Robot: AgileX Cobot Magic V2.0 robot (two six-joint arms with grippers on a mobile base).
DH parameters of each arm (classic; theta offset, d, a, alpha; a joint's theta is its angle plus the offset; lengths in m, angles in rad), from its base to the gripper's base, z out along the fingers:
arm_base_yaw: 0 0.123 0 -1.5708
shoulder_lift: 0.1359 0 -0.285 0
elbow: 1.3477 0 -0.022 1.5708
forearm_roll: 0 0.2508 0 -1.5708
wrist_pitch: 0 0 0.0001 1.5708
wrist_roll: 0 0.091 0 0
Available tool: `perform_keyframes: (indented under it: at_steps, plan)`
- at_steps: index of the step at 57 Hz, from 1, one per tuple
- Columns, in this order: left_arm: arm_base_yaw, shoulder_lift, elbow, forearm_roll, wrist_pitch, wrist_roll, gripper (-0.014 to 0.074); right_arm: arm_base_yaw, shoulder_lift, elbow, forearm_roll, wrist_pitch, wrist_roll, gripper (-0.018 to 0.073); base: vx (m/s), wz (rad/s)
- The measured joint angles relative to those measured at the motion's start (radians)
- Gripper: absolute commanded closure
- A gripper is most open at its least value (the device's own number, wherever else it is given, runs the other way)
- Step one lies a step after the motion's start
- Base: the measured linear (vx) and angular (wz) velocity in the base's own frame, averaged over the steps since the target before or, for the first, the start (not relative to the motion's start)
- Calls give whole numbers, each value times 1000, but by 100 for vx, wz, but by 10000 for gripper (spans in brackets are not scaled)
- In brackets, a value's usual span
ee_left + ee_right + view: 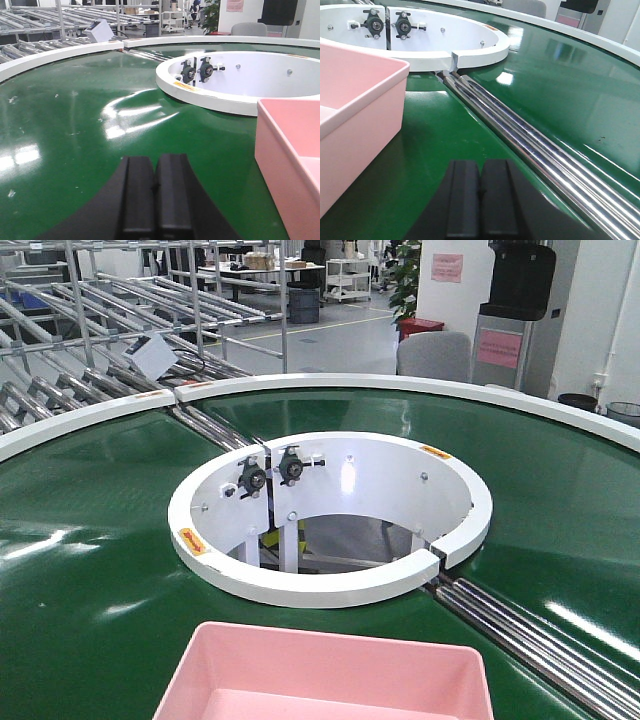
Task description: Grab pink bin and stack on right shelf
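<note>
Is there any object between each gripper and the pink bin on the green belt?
Nothing visible. Only bare green belt lies between the left gripper and the pink bin, and likewise for the right gripper. The steel rollers run on the right gripper's far side, away from the bin.

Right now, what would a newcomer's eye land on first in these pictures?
The pale pink bin stands out most, sitting at the near edge of the glossy green conveyor belt. Behind it a big white ring frames the belt's open centre, with shiny steel rollers running from it toward the near right. The left gripper and right gripper, both shut, flank the bin without touching it.
</note>
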Motion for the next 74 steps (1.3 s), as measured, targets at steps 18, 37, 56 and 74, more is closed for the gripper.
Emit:
perform_keyframes:
  at_steps: [18,37,56,74]
  plan:
    - [0,0,0,0,-2,0,604,0,0,0,0,0,0,571,0,0]
    - [0,0,0,0,-89,0,604,0,0,0,-5,-2,-1,571,0,0]
    - [0,0,0,-2,-222,0,604,0,0,0,8,-280,-1,571,0,0]
    - [0,13,-273,-3,-195,57,601,0,44,-263,87,-177,36,571,0,0]
